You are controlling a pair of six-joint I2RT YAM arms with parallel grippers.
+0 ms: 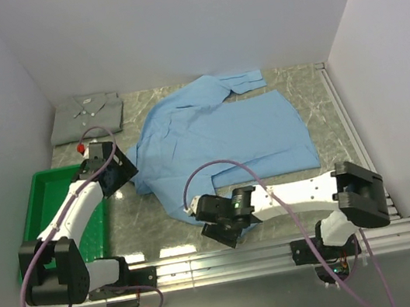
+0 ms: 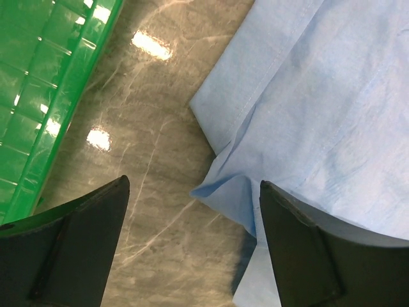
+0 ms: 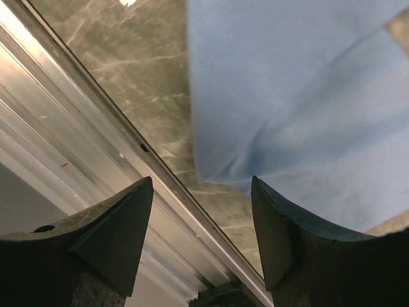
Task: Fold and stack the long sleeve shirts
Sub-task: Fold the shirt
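A light blue long sleeve shirt (image 1: 225, 134) lies spread flat mid-table, collar toward the left. A pale grey-green shirt (image 1: 87, 114) sits folded in the back left corner. My left gripper (image 1: 128, 174) hovers at the blue shirt's left edge. In the left wrist view this gripper (image 2: 193, 185) is open, and a turned-up corner of the blue shirt (image 2: 236, 198) lies loose by its right finger. My right gripper (image 1: 207, 220) is at the shirt's near-left corner. Seen from the right wrist, that gripper (image 3: 202, 180) is open and holds nothing, with the blue shirt (image 3: 287, 109) just beyond its tips.
A green plastic tray (image 1: 45, 208) lies on the left, beside the left arm, and shows as the tray (image 2: 38, 83) in the left wrist view. A metal rail (image 3: 96, 128) runs along the table's near edge under my right gripper. A small red part (image 1: 80, 148) sits at the left gripper's cable end.
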